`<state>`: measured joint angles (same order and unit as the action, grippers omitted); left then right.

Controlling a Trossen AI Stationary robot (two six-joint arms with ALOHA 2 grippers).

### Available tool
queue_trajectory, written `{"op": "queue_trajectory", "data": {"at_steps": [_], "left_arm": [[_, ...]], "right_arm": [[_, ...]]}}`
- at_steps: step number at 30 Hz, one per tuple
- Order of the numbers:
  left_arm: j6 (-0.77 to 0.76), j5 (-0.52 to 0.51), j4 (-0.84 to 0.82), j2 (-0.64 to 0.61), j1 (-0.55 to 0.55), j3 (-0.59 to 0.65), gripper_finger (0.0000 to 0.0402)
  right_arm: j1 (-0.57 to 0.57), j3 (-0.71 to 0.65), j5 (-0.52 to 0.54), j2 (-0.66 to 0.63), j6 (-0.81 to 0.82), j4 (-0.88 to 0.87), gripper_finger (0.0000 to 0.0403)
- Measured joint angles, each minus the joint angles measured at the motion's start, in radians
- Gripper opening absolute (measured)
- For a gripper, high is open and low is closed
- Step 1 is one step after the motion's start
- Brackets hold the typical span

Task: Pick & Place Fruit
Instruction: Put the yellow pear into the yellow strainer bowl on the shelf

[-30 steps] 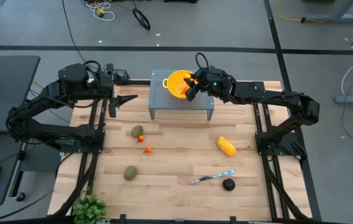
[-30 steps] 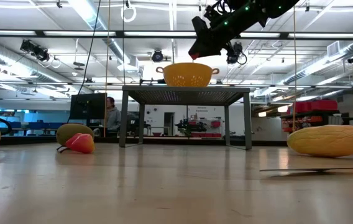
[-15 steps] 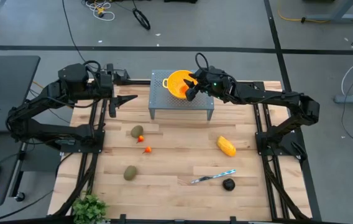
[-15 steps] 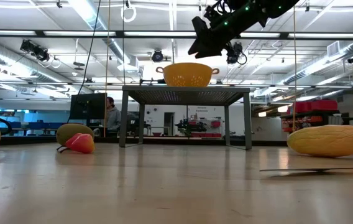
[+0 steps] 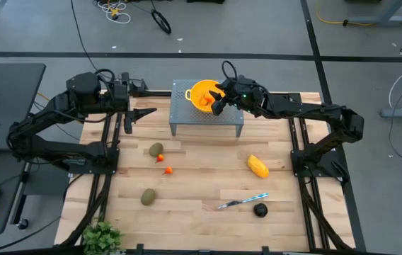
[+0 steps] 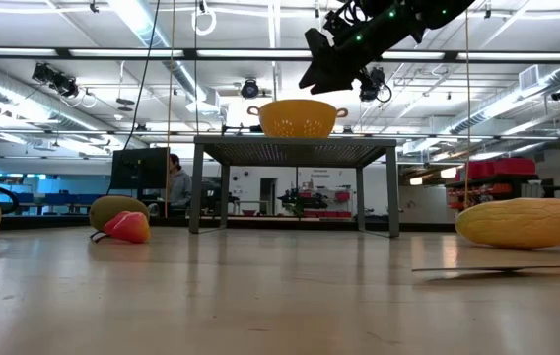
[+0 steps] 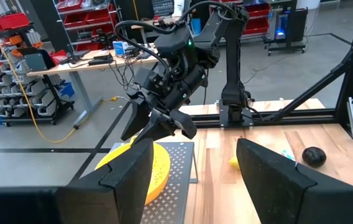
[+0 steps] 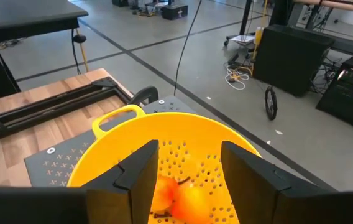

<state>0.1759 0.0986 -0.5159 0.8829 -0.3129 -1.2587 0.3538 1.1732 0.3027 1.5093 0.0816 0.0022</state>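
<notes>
High view first: the right gripper (image 5: 216, 99) is seen hovering over the yellow perforated two-handled bowl (image 5: 202, 91), upper centre of the frame, fingers spread apart and nothing held between them. The bowl is parked on a small grey perforated metal stand (image 5: 207, 117) at the far edge of the pale wooden slatted table (image 5: 201, 188).

In the right wrist view a small orange-red fruit (image 8: 175, 190) can be made out lying inside the bowl, between the two dark fingers (image 8: 137, 171).

The left gripper (image 5: 131, 115) is held off to the upper left, well apart from the stand, jaws open and empty.

The rest of the fruit is scattered on the table:
- an olive-brown oval (image 5: 156, 149) left of centre, with two tiny orange-red pieces (image 5: 168, 170) just beside it
- a second olive-brown oval (image 5: 148, 197) lower left
- a yellow-orange oblong (image 5: 257, 167) right of centre
- a dark round one (image 5: 260, 210) lower right, just beside a slim silver knife with a pale blue handle (image 5: 243, 202)
</notes>
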Motion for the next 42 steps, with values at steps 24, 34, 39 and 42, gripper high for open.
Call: {"op": "queue_trajectory", "data": {"at_steps": [24,34,39,42], "left_arm": [[-0.014,0.0,0.0,0.0,0.0,0.0,0.024],[-0.017,0.0,0.0,0.0,0.0,0.0,0.024],[-0.029,0.0,-0.001,0.0,0.0,0.0,0.024],[-0.029,0.0,-0.001,0.0,0.0,0.0,0.024]], "right_arm": [[-0.022,0.0,0.003,-0.125,-0.143,0.083,0.0115],[-0.069,0.0,0.0,-0.127,-0.143,0.084,0.0089],[-0.155,0.0,0.0,-0.149,-0.172,0.084,0.008],[-0.209,0.0,0.0,-0.164,-0.176,0.084,0.0078]]}}
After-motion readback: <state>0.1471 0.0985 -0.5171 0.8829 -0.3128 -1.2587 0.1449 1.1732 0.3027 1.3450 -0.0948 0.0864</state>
